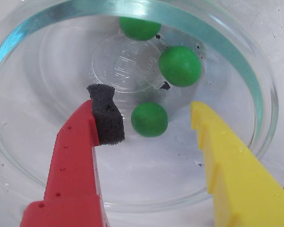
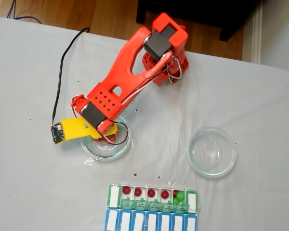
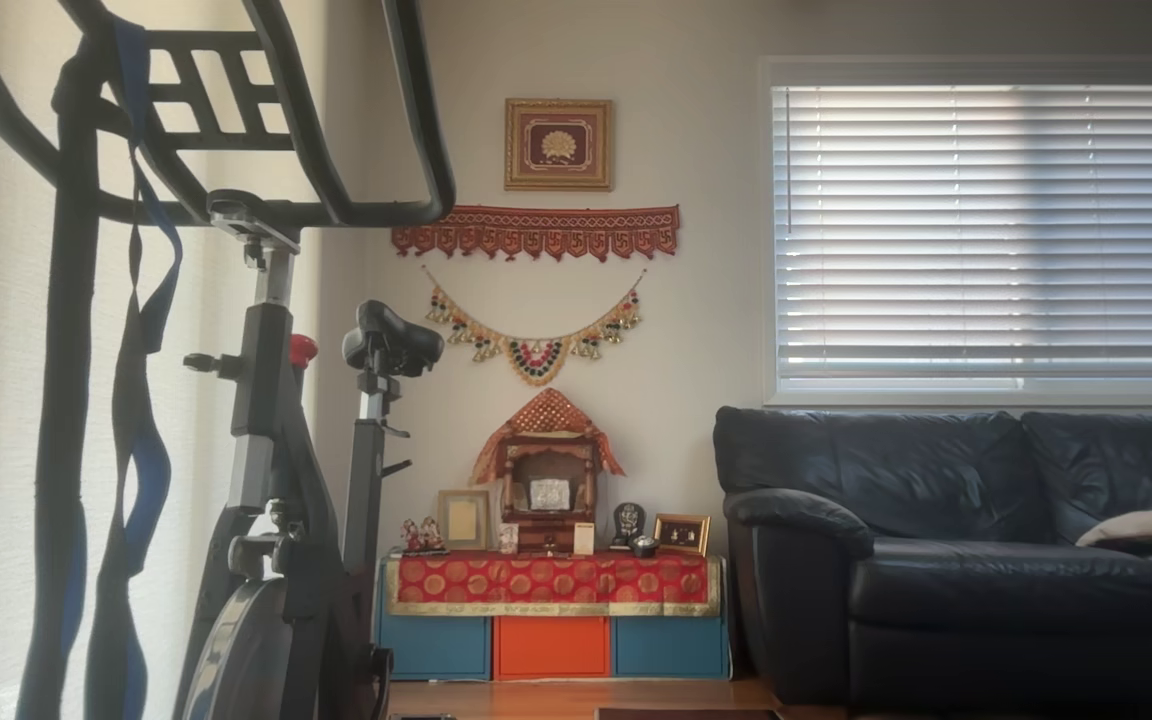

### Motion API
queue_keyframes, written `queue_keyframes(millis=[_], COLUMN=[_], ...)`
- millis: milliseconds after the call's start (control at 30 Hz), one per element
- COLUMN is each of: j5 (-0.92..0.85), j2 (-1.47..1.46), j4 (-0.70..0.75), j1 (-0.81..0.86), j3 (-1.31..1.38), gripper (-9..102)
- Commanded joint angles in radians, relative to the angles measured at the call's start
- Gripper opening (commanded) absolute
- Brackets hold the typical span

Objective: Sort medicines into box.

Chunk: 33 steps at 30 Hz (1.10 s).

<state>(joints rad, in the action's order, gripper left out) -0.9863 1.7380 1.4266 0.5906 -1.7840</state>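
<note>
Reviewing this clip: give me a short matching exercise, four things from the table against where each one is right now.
Things:
1. claw
2. three green balls
3. dark red balls
4. second glass dish

Places:
A. in the green-lidded organizer
B. right of the arm in the fixed view, nothing in it
C. open around the nearest green ball
D. loose in the dish under the claw

Pairs: 1-C, 2-D, 3-A, 4-B

Nothing is reading clearly: embossed marks on the glass dish point(image 1: 128, 66) floor beyond the gripper point(image 1: 149, 109) and the pill organizer point(image 2: 154, 198) lid labels are staying illegible.
</note>
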Motion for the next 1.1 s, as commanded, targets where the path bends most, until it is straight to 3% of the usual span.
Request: queue_keyframes(millis=[0,1067], j5=[0.021,0.098], j2=[0.106,0.074], j4=[0.031,0.077], j1=[-0.018,-0.066], j3=[0.035,0.008], gripper=[27,26])
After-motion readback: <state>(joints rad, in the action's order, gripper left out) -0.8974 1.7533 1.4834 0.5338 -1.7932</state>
